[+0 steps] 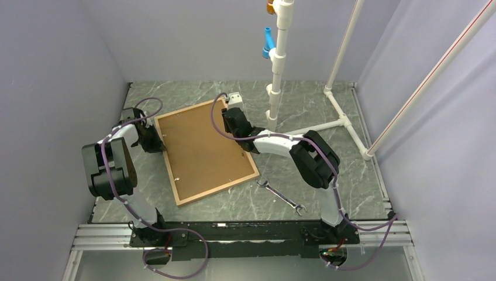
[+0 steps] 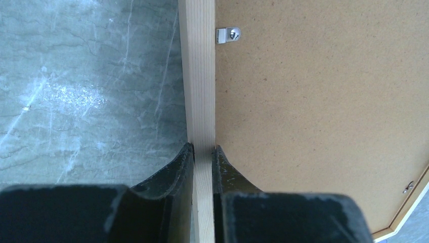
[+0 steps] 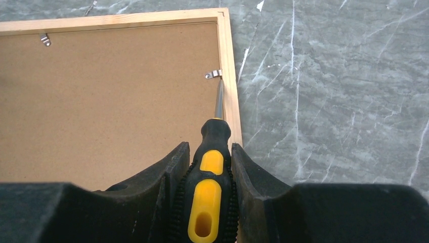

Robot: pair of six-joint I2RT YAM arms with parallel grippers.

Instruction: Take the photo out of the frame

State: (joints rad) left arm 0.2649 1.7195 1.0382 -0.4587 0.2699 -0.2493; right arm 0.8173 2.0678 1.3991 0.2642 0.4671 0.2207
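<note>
**Frame face down, both arms on it**

The frame point(image 1: 217, 187) lies flat on the grey marbled table point(image 1: 327, 175), left of centre and turned at an angle, back side up. A plain brown backing board point(image 1: 205, 149) fills it edge to edge. The photo is not visible from any angle, as only the back of the board shows.

The left gripper point(image 2: 202, 149) is at the frame's left rail. Its two black fingers are narrowed onto the pale wood strip, one on the outer side over the table and one on the inner side over the board. A small metal clip point(image 2: 228, 34) sits on the board just past the fingers, against the same rail.

The right gripper point(image 3: 210, 147) is over the far right part of the frame, closed around the handle of a yellow and black screwdriver point(image 3: 211, 167). The steel shaft points away from the fingers and its tip meets another metal clip point(image 3: 216, 74) just inside the right rail, near the corner.

A wrench point(image 1: 282, 195) lies on the table near the frame's near right corner, apart from it. A white pipe stand point(image 1: 279, 58) rises at the back.
</note>
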